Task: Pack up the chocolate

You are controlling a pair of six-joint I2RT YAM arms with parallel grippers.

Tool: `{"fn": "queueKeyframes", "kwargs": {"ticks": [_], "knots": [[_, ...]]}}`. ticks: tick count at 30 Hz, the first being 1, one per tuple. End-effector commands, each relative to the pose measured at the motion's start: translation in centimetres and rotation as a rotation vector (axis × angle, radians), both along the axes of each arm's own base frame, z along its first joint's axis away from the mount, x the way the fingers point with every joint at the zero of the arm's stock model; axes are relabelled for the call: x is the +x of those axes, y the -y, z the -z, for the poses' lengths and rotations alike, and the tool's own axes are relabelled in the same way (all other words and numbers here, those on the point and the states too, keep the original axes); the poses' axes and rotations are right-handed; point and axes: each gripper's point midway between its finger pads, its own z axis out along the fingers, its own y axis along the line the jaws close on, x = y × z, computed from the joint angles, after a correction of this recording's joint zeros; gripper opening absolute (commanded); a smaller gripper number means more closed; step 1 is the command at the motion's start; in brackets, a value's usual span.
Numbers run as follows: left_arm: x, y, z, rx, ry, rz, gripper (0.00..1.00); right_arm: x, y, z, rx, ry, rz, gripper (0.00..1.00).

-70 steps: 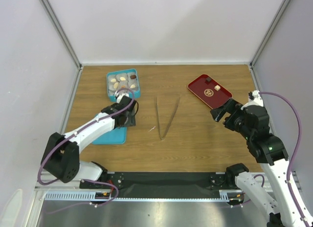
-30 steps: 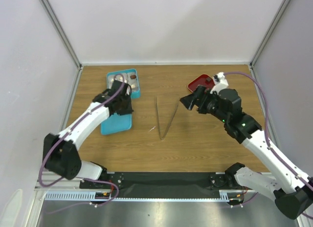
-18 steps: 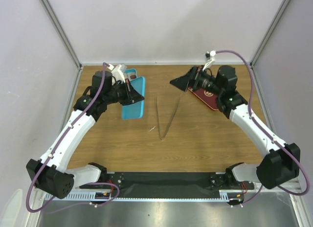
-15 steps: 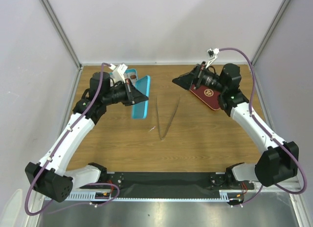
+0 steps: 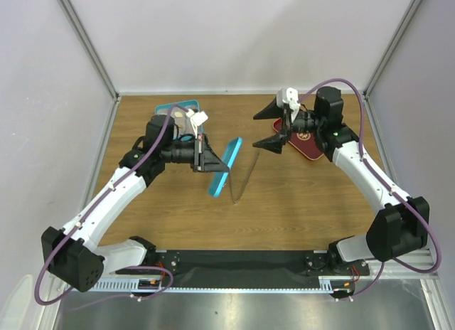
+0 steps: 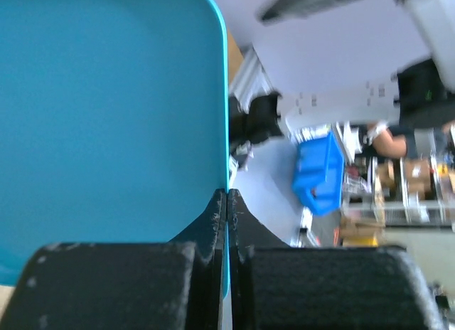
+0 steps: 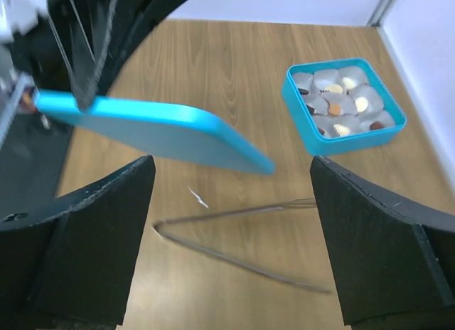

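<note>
Two arms meet over the middle of the table. The left gripper (image 5: 215, 163) is clamped on one edge of a turquoise lid (image 5: 225, 166), its fingers pressed together on the rim in the wrist view, and it holds the lid tilted up off the wood. The right gripper (image 5: 257, 131) faces it from just beside, spread wide and holding nothing. The chocolate (image 7: 343, 102) sits in paper cups inside the turquoise box (image 7: 355, 141) at the far left of the table, uncovered and well apart from the lid. A pair of metal tongs (image 5: 247, 172) lies on the wood below the lid. A red tray (image 5: 316, 146) lies under the right arm, and I cannot tell whether any sweets remain on it. The step in hand looks like handling the lid, perhaps passing it between arms before closing the box. Next, the right gripper would need to close squarely on the free edge. Alternatively, the lid must be carried back, levelled and lined up with the box rim.
</note>
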Motion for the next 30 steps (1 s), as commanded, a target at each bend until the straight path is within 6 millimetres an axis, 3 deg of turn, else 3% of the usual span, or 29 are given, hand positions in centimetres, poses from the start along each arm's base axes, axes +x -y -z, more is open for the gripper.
{"fn": "queueKeyframes", "kwargs": {"ticks": [1, 3, 8, 14, 23, 26, 28, 29, 30], "knots": [[-2.2, 0.5, -0.5, -0.011, 0.065, 0.110, 0.00, -1.1, 0.7, 0.1, -0.017, 0.267, -0.161, 0.95], [-2.5, 0.5, -0.6, -0.002, 0.075, 0.123, 0.00, -1.4, 0.9, 1.3, -0.026, 0.237, -0.192, 0.95], [-3.4, 0.0, -0.7, 0.025, 0.103, 0.160, 0.00, -3.2, 0.1, 1.0, 0.022, 0.318, -0.315, 0.93], [-3.8, 0.0, -1.4, 0.013, 0.131, 0.187, 0.00, -5.7, -3.5, 2.4, 0.011, 0.314, -0.419, 0.90], [-5.0, 0.0, -1.8, -0.023, 0.140, 0.255, 0.00, -5.5, -5.4, 5.3, 0.000, 0.303, -0.480, 0.83], [-5.2, 0.1, -2.1, -0.029, 0.152, 0.275, 0.00, -5.5, -5.7, 5.8, 0.017, 0.314, -0.507, 0.76], [-5.1, -0.1, -1.8, -0.009, 0.161, 0.285, 0.00, -5.9, -5.6, 6.0, 0.013, 0.285, -0.518, 0.60], [-4.9, 0.0, -1.4, 0.001, 0.155, 0.287, 0.00, -5.8, -5.6, 6.0, 0.023, 0.333, -0.525, 0.56], [-4.9, 0.0, -1.3, 0.004, 0.158, 0.292, 0.00, -6.3, -5.4, 6.9, 0.011, 0.273, -0.532, 0.53]]}}
